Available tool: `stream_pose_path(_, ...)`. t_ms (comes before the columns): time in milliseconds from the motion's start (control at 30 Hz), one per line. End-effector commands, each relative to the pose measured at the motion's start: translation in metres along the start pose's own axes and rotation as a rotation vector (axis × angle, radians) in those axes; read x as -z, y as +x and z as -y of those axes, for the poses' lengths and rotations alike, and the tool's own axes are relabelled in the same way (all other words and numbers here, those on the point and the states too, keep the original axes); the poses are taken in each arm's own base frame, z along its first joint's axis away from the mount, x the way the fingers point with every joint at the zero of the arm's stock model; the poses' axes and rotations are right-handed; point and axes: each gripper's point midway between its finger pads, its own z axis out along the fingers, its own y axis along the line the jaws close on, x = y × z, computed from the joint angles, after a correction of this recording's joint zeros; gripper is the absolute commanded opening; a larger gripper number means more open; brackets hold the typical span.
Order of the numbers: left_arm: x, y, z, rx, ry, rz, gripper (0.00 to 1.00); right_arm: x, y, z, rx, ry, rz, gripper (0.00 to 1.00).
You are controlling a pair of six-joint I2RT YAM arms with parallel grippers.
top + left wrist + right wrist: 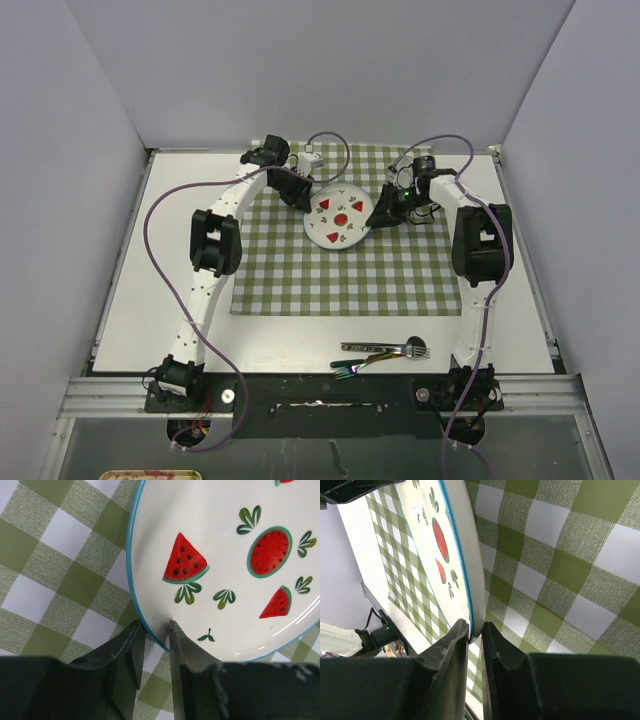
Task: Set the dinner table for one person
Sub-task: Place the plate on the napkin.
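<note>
White watermelon-printed round ceramic plate (pixel 338 220) over green-and-white checked cloth (pixel 300 275).
My right gripper (pixel 475 626) pinches its three-o'clock rim; my left gripper (pixel 157 626), jaws slightly parted, straddles ten o'clock.

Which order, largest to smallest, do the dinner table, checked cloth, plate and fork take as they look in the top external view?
By area covered:
1. dinner table
2. checked cloth
3. plate
4. fork
The fork looks at least as long as the plate is wide, but it is far thinner.
</note>
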Motion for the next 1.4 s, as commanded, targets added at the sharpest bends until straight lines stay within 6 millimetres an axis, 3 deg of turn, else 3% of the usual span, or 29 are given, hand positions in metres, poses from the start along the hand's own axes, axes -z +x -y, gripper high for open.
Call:
stream_pose_path(0, -0.002, 0.012, -0.011, -0.056, -0.051, -0.050, 0.25, 0.004, -0.016, -0.026, 0.090, -0.082, 0.032, 0.00)
stream_pose_path(567, 0.004, 0.009, -0.008, -0.069, -0.055, -0.051, 0.61, -0.005, -0.016, -0.026, 0.086, -0.082, 0.020, 0.00)
stream_pose_path(900, 0.013, 0.001, -0.005, -0.079, -0.067, -0.036, 0.67, -0.004, -0.018, -0.027, 0.080, -0.077, 0.031, 0.00)
stream_pose_path(1200, 0.021, -0.002, 0.002, -0.096, -0.064, -0.039, 0.82, -0.005, -0.015, -0.028, 0.055, -0.096, 0.039, 0.00)
stream_pose_path(1367, 0.027, -0.008, 0.002, -0.102, -0.083, -0.028, 0.86, -0.003, -0.016, -0.028, 0.057, -0.091, 0.049, 0.00)
